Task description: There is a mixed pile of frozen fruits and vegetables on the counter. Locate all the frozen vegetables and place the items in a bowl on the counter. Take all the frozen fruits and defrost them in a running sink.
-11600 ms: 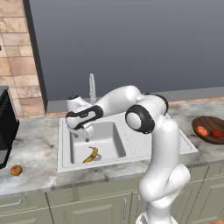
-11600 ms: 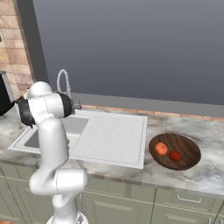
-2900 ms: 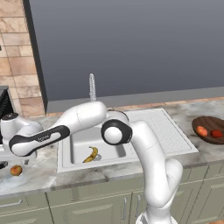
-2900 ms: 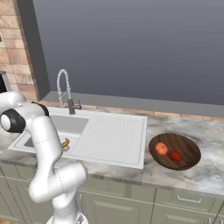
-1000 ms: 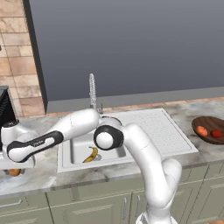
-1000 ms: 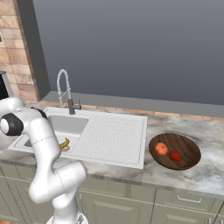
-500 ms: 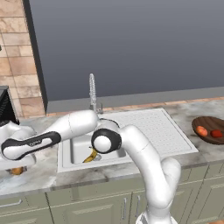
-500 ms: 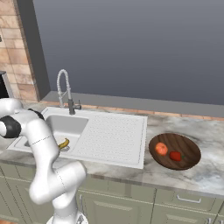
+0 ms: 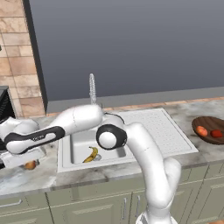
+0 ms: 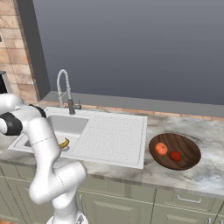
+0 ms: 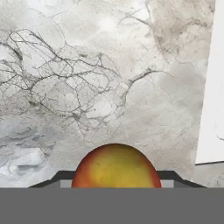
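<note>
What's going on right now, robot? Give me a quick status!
Gripper raised above the counter, jaws around the round orange-yellow fruit. Banana in the sink. Two vegetables in the bowl. Nothing in the way.

A round fruit above the stone counter

The orange-yellow fruit (image 11: 114, 168) with red sides sits low between two dark finger tips (image 11: 49, 183). Grey marbled counter (image 11: 100, 74) lies around it. A white sink edge (image 11: 212, 100) is at the right.

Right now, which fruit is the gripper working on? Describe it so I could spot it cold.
Start at the white sink and go left along the marbled counter, near the brick wall. The fruit is held up there, under the arm's hand, between the fingers in the hand view. It is small, round and orange-yellow with a red blush, unlike the curved yellow banana in the basin.
</note>
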{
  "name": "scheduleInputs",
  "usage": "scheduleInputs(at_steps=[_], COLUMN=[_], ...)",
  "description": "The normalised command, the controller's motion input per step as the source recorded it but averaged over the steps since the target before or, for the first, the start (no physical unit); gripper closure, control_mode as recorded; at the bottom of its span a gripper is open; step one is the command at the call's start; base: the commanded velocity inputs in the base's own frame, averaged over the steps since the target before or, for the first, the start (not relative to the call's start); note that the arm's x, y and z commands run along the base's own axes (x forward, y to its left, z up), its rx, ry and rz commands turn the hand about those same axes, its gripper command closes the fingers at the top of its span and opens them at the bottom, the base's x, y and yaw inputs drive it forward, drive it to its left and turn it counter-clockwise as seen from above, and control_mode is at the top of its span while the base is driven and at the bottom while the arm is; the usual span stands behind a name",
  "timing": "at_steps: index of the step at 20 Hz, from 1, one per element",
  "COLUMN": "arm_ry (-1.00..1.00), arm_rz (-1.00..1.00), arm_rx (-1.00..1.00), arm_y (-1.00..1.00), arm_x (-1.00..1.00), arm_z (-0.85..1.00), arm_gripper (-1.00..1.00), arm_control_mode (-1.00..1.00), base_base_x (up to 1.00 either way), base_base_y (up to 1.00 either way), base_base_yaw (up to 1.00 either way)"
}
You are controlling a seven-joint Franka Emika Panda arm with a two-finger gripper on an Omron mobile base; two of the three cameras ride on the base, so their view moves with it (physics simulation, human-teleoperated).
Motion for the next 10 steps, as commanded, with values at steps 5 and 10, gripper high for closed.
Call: scheduleInputs(at_steps=[5, 10], arm_ry=[-0.19, -0.15], arm_rz=[0.00, -0.01], arm_rx=[0.04, 0.09], arm_y=[-0.83, -0.75], arm_x=[-0.07, 0.00], arm_z=[-0.01, 0.09], arm_gripper=[1.00, 1.00], arm_control_mode=[-1.00, -1.00], base_base_x=[0.00, 0.00], base_base_y=[0.00, 0.00], base_base_yaw=[0.00, 0.00])
